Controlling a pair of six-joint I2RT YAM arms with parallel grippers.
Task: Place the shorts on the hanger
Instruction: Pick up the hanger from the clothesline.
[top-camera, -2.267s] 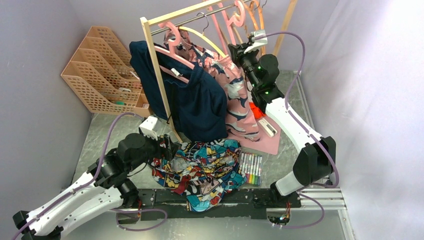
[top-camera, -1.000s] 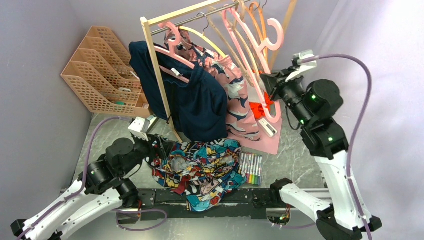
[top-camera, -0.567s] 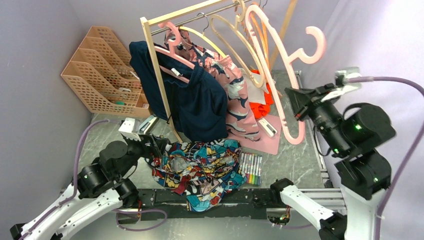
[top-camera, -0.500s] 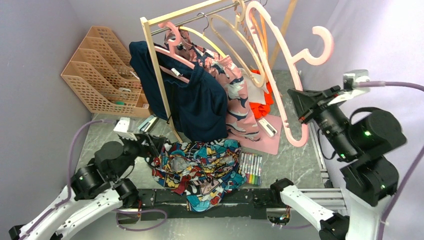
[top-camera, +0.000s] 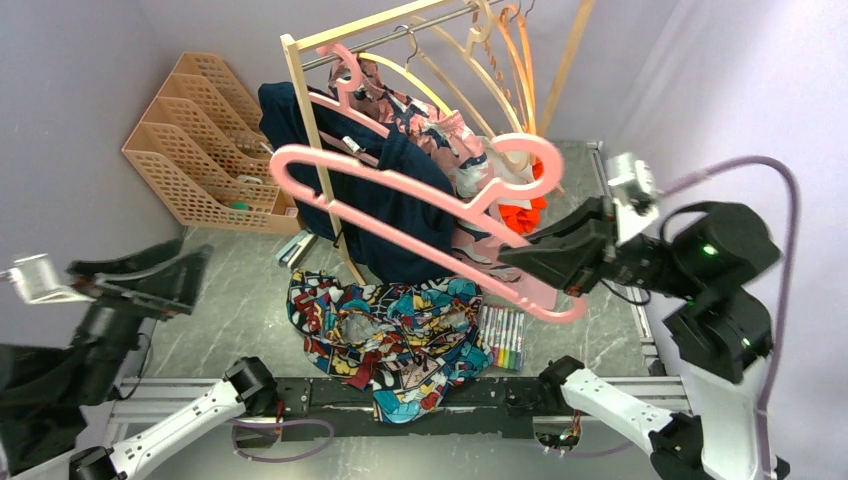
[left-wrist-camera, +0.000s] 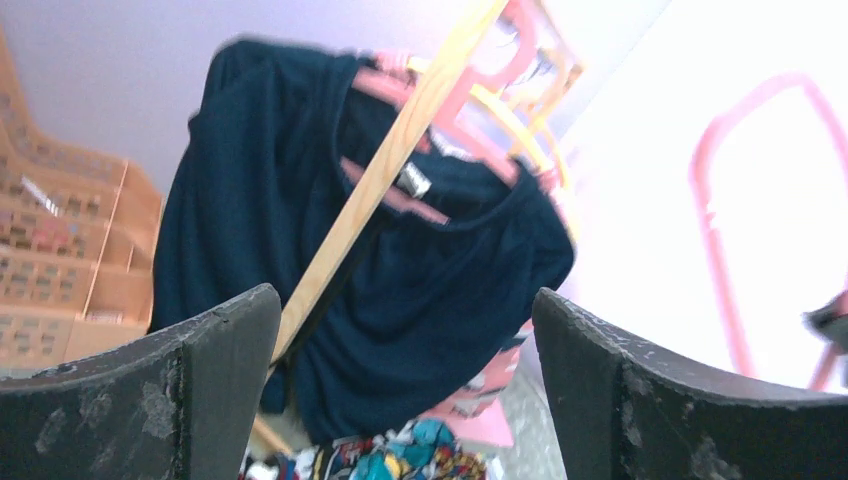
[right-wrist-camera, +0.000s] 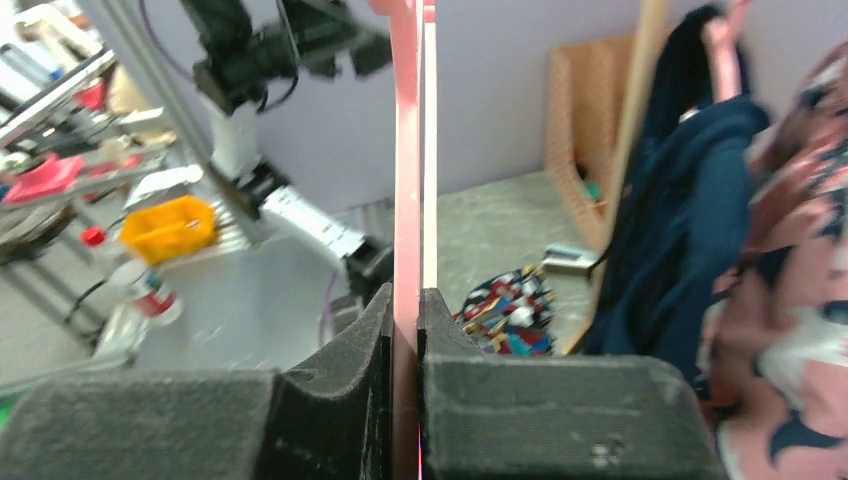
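Two changes: our right claw (top-camera: 545, 255), pinched tight on hanger (top-camera: 400, 195), has swung it off rack (top-camera: 310, 150), upright over table (top-camera: 230, 300). Our left claw (top-camera: 180, 280) has lifted away, spread wide, holding nothing. Shorts (top-camera: 400, 335) lie on table, not yet hung. Navy top (top-camera: 300, 130) and rack crowd hanger; pens (top-camera: 503, 338) beside shorts.

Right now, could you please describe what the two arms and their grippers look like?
The left arm and right arm have white links, bulky black joints and trailing purple cable. A green light glows on the right one. The left gripper has dark grey, scuffed fingers.
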